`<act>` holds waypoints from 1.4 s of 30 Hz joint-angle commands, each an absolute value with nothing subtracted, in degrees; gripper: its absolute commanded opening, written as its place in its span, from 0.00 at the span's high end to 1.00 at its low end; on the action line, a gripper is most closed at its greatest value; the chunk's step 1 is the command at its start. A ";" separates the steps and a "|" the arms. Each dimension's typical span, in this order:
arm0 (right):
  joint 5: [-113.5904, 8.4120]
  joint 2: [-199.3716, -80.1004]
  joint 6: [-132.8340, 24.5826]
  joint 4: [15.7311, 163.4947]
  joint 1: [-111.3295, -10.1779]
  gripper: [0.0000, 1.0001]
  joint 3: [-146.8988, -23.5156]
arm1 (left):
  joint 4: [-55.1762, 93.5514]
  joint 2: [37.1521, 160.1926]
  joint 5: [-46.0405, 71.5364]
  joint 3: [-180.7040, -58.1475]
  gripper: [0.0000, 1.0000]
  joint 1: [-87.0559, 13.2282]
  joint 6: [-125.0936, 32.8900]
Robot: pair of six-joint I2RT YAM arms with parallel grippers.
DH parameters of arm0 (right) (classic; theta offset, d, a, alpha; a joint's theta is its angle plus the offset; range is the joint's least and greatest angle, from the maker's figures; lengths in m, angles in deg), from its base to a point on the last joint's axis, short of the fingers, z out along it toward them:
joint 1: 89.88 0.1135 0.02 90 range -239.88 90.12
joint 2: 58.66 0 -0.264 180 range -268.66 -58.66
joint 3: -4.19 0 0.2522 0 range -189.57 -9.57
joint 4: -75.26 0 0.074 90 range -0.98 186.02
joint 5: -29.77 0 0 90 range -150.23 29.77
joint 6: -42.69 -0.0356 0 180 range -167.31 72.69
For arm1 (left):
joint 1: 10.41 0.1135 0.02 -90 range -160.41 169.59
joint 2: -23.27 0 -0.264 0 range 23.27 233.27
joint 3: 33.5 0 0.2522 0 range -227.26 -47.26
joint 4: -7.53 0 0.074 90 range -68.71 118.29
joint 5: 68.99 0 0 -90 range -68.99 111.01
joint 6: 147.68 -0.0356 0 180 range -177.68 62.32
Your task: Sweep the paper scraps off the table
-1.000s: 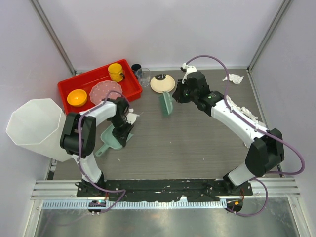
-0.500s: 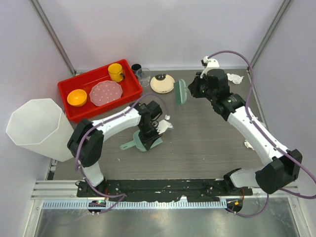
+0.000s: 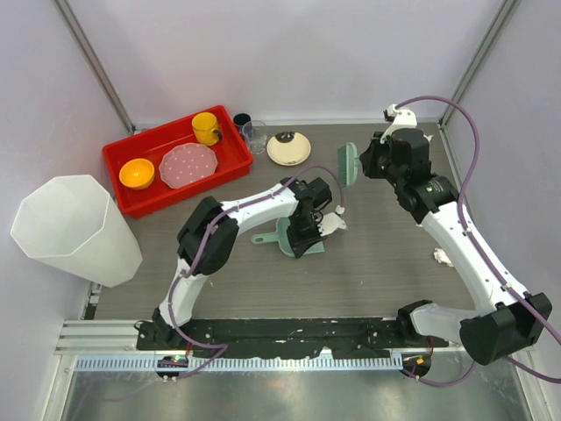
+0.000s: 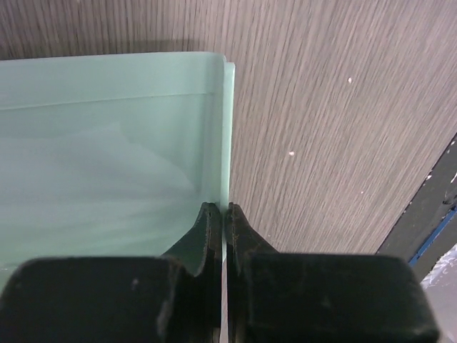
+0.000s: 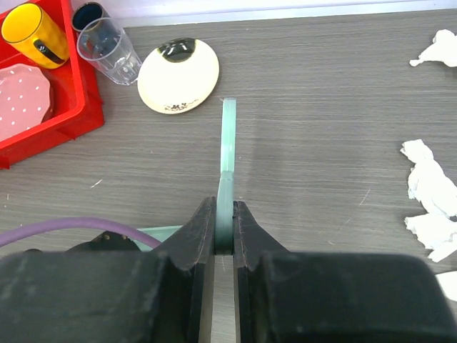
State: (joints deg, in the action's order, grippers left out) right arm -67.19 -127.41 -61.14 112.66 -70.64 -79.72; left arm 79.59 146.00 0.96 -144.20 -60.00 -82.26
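Table (image 3: 377, 263) of grey wood grain carries everything. Left tool (image 4: 220, 211) is clamped on the side wall of a pale green dustpan (image 4: 107, 143) at mid-table. Right tool (image 5: 225, 214) is pinched on a thin green brush (image 5: 228, 136), seen edge-on. Paper scraps (image 5: 430, 187) lie loose on the table along its right side, one near the far right corner.

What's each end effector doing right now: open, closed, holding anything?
Left end effector: closed on the side wall of the green dustpan.
Right end effector: closed on the green brush.
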 commanded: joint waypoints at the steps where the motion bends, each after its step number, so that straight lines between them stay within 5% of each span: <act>1: -68.49 -125.28 -60.05 111.78 -71.07 0.99 -80.33 | 84.90 149.56 -0.87 -150.43 0.92 -60.16 -84.66; 3: -68.23 -125.10 -59.97 111.78 -71.16 0.99 -80.33 | 87.02 149.13 -1.92 -152.01 0.51 -60.07 -85.89; 5: -67.79 -125.36 -59.79 111.78 -71.16 0.99 -80.33 | 89.66 147.47 -3.51 -152.90 0.01 -60.07 -86.86; 16: -65.68 -125.89 -59.44 110.90 -71.16 0.99 -80.15 | 90.74 126.03 12.92 -156.33 0.00 -56.04 -77.12; 23: -61.81 -125.63 -59.44 107.91 -71.33 0.99 -78.30 | 80.89 106.70 11.16 -156.95 0.00 -32.87 -60.67; 30: -61.02 -126.42 -59.62 107.04 -71.34 0.99 -78.30 | 94.74 99.56 36.88 -161.34 0.00 -31.77 -67.44; 37: -58.91 -127.30 -59.00 106.77 -71.34 0.99 -77.77 | 99.33 88.49 60.01 -147.21 0.00 -24.85 -73.06; 42: -56.45 -128.18 -59.97 107.56 -71.34 0.99 -79.45 | 102.50 81.98 56.01 -141.04 0.00 -18.68 -72.80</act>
State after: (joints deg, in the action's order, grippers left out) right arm -58.89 -128.02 -59.69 110.10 -71.14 -77.78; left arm 97.34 86.55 53.89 -142.59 -20.85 -71.57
